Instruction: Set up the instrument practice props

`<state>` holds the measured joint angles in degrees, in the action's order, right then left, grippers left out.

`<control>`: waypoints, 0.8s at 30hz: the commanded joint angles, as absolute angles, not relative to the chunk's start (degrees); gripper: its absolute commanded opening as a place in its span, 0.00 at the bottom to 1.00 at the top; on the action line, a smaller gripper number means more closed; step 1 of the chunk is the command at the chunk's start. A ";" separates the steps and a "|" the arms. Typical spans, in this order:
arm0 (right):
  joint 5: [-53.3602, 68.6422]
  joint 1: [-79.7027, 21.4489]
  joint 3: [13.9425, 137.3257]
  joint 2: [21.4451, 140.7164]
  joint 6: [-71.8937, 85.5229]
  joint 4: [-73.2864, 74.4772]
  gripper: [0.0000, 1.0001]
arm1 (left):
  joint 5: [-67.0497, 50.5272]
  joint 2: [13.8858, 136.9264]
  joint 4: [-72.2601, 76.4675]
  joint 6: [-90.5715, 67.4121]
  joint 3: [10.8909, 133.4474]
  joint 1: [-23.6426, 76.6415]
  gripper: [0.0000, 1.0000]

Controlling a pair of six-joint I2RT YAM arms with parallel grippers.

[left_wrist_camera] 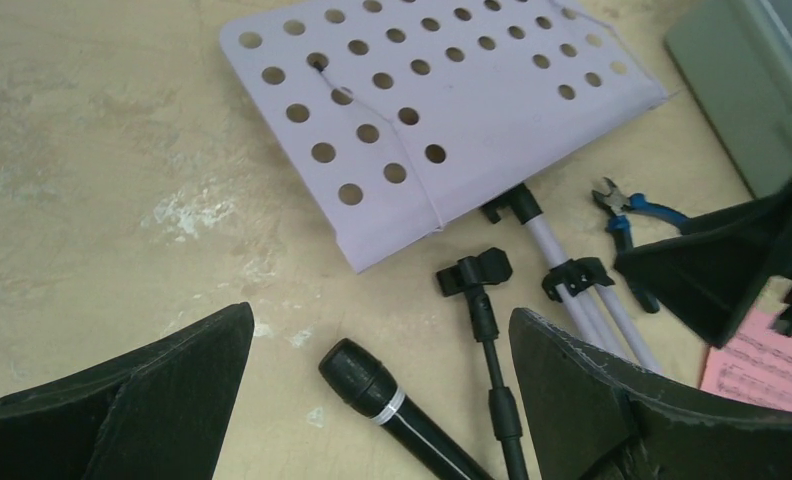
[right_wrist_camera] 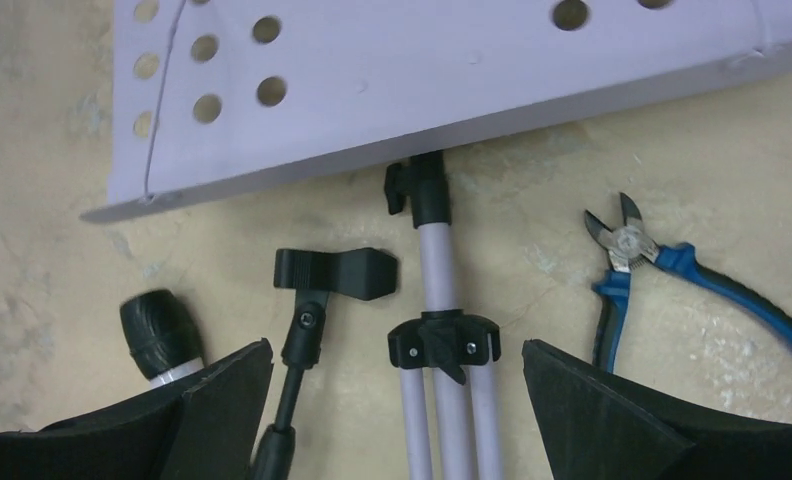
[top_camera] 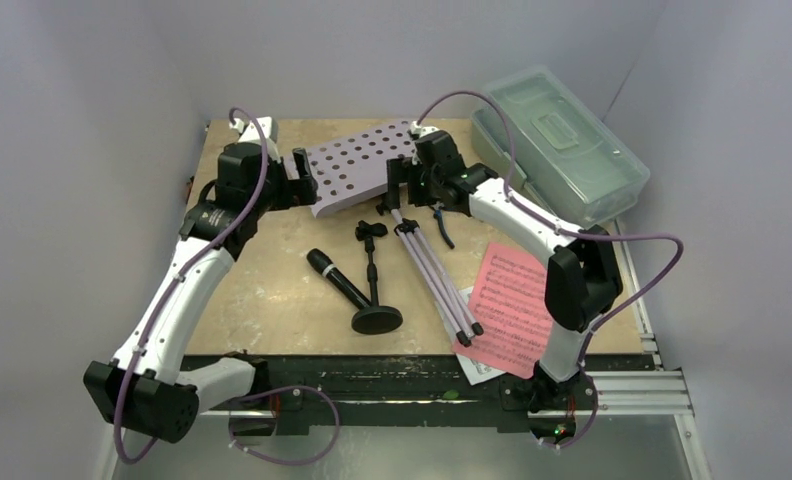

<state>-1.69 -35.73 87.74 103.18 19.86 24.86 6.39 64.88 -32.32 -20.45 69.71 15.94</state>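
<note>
Two arms, both sets of jaws spread wide, nothing held. The left arm (top_camera: 187, 270) reaches to upper centre-left of the overhead view, with the left jaws just beside the left edge of the lavender hole-punched music stand tray (top_camera: 357, 165). The tray is thin, flat and matte, and lies down on the worn beige tabletop (top_camera: 262, 290).

Below it is the black cylindrical microphone (top_camera: 337, 281), smooth with a silver band. Just to its right is the short black mic stand with a round disc base (top_camera: 375, 295), which looks laid over, its clip near the tray edge.

Next come the folded lavender tripod legs (top_camera: 440, 280), slim glossy tubes with black plastic collars. Their feet lie over the edge of the pink music sheets (top_camera: 512, 300), and a white sheet (top_camera: 480, 368) peeks out at the lower edge. The right jaws hover open well above the tray's edge and the top of the stand's pole.

Off-task are the blue-handled pliers (right_wrist_camera: 672, 270) right of the pole and the clear lidded plastic box (top_camera: 557, 140) at upper right.

Risks, as I judge them:
- The slick tube could slip or twist in the jaws.
- The broad tray could swing on the lift and knock the mic stand, or set the microphone rolling.
- The legs are not yet spread, so the stand would topple if released.
- Dragging the feet could crumple the thin paper.
</note>
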 commanded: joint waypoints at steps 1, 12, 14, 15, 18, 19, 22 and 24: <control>-2.21 -31.70 87.93 101.58 34.48 19.18 0.99 | 4.88 67.05 -30.58 -22.07 68.42 12.17 1.00; -4.73 -26.25 94.68 110.64 68.05 16.86 0.99 | 2.73 71.72 -25.08 -19.27 70.22 11.86 1.00; -4.11 -26.26 95.06 112.38 72.76 15.38 0.99 | 4.22 70.89 -22.79 -17.85 67.61 11.79 1.00; -4.34 -26.21 95.27 113.26 74.33 14.71 0.99 | 4.94 70.38 -21.44 -17.24 66.12 11.81 1.00; -6.39 -26.30 96.84 116.08 78.76 15.83 0.98 | 5.94 69.45 -19.19 -16.27 62.73 11.71 0.99; -6.86 -26.39 97.01 116.79 79.84 15.98 0.97 | 5.73 69.39 -19.31 -16.37 62.49 11.69 0.97; -8.35 -26.47 95.41 118.06 82.91 13.43 0.84 | 3.25 68.58 -18.21 -16.42 61.24 11.69 0.94; -8.16 -26.51 95.10 119.34 84.49 12.38 0.76 | 2.27 68.34 -17.86 -16.44 60.83 11.69 0.93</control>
